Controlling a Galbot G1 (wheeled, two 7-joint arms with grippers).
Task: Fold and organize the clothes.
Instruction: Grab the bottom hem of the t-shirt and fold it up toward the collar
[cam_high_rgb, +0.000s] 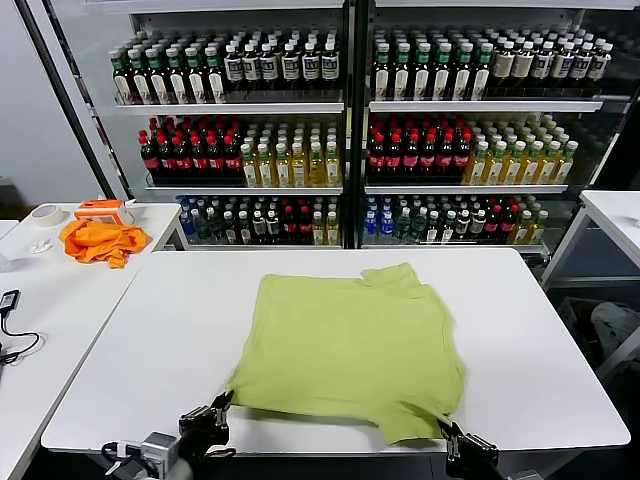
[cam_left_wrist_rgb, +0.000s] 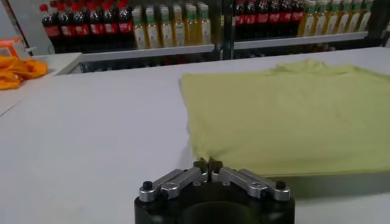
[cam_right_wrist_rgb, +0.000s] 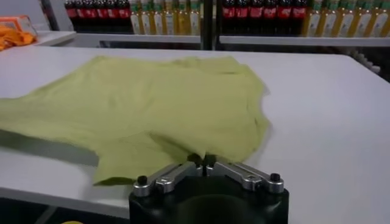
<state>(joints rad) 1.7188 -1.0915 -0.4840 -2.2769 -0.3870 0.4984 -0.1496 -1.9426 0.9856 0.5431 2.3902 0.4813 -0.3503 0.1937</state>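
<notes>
At the table's (cam_high_rgb: 560, 380) near edge, both tools, left (cam_high_rgb: 222, 403) and right (cam_high_rgb: 447, 432), pinch the T-shirt's (cam_high_rgb: 350, 345) near side

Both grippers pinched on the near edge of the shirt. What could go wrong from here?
1. The left gripper holds only the tip of the T-shirt's near corner, so the fabric may slip out on the lift.
2. The right gripper is shut beside a sleeve already creased, so it may pinch extra layers or carry the crease into the fold.
3. The shirt lies skewed on the table, so lifting both corners evenly may give a crooked fold.
</notes>
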